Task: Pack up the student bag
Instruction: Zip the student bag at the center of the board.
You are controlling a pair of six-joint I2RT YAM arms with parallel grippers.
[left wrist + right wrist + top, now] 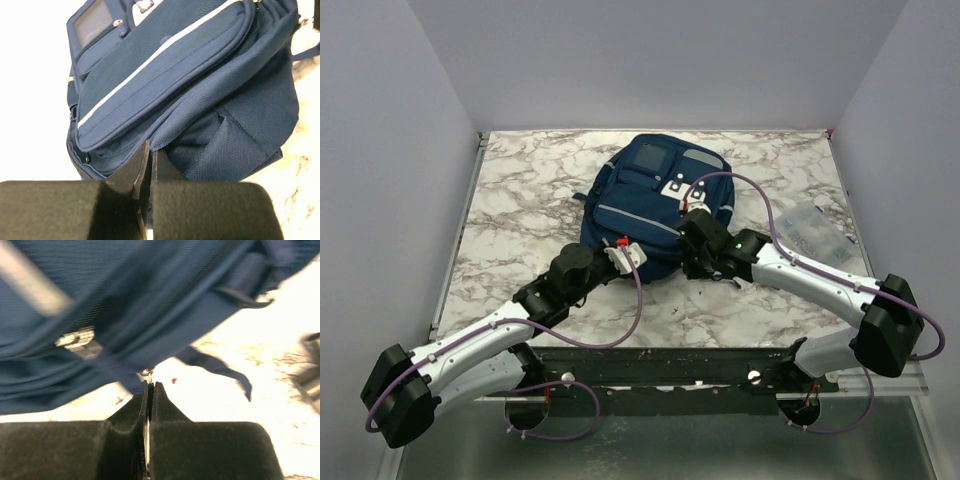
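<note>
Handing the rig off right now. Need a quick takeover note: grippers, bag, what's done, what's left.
Left gripper: shut, tips against the fabric at the near edge of the backpack; cannot tell whether cloth is pinched.
Right gripper: shut at the same near edge, with a small metal piece, maybe a zip pull, right at its tips.
Backpack: lies in the middle of the table, front pockets up.
Clear plastic case: on the table to the right, outside the backpack.
Done: nothing visibly packed; no opening shows.
Left: probably open the backpack, load the case, close it.
</note>
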